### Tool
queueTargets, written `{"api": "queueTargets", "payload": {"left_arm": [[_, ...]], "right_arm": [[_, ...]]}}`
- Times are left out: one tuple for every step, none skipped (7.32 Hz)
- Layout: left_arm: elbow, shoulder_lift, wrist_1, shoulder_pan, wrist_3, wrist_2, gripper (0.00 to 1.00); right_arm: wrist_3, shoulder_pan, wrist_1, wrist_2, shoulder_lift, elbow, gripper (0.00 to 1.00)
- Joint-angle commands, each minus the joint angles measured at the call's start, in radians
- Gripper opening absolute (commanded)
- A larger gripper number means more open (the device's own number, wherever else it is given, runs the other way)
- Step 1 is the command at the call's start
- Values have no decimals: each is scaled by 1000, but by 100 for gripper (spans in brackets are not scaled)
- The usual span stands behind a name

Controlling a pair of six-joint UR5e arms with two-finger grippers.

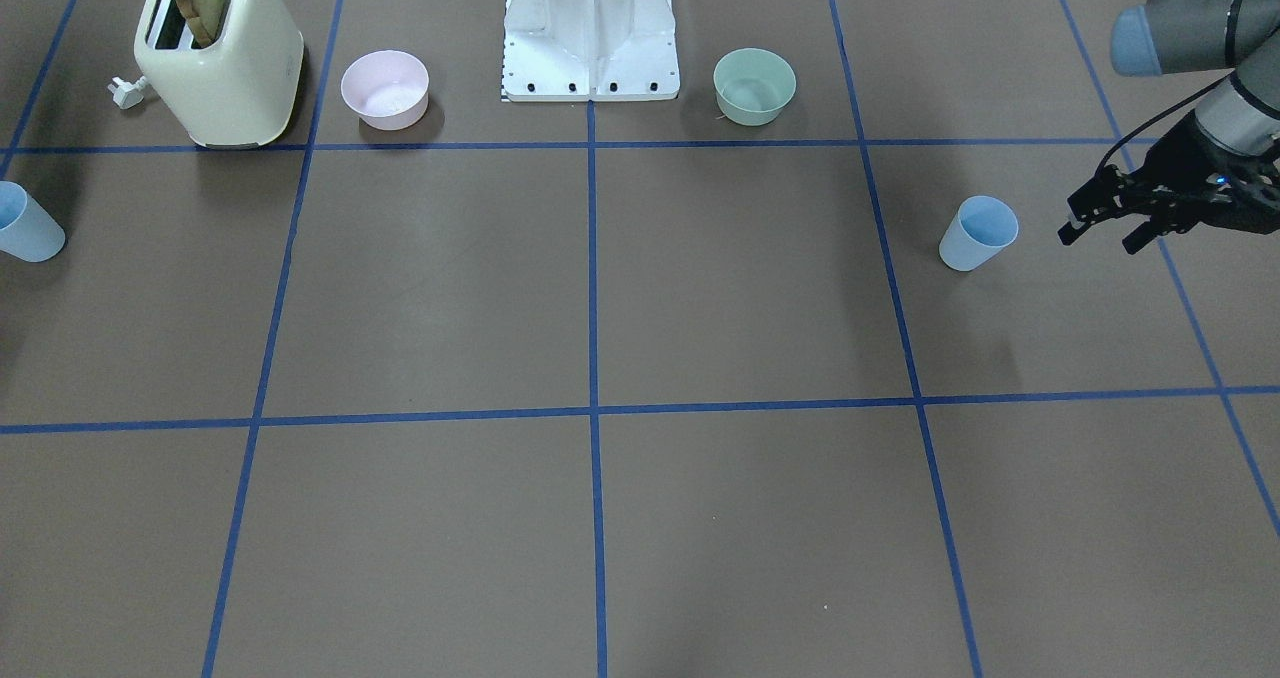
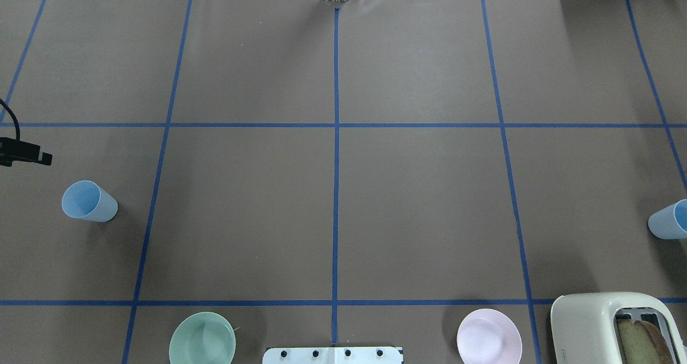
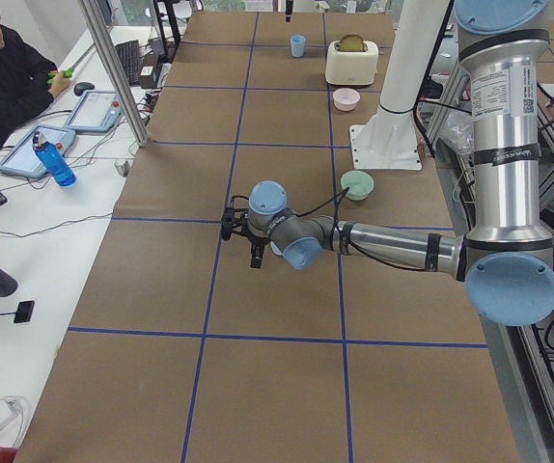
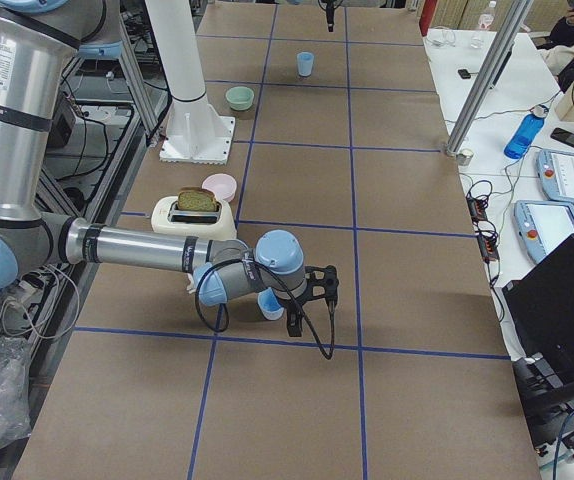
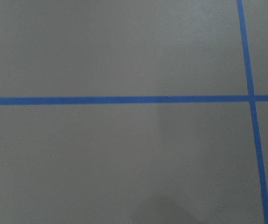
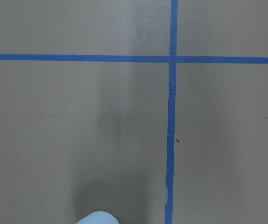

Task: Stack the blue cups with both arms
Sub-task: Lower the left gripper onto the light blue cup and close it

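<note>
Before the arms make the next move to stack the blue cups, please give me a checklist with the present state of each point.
1. Left blue cup upright, mouth up: ok.
2. Right blue cup upright: ok, though the view's edge cuts it.
3. Left claw open and empty: ok.
4. Left claw beside the left blue cup, not touching it: ok.
5. Right claw open: cannot tell, only a side view shows it.
6. Cups stacked: not ok, they stand far apart.
</note>
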Motion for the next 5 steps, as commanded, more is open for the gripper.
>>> {"api": "queueTargets", "payload": {"left_arm": [[-28, 9, -19, 120, -90, 86, 98], [-28, 9, -24, 129, -91, 89, 97], [-27, 18, -24, 157, -92, 112, 97], [-27, 20, -24, 166, -91, 115, 97], [-20, 20, -24, 174, -91, 117, 97]], "right_arm": [[12, -28, 3, 5, -2, -1, 100], [13, -29, 5, 5, -2, -1, 100], [13, -35, 3, 5, -2, -1, 100], [15, -37, 5, 5, -2, -1, 100], [15, -39, 5, 5, -2, -1, 100]]}}
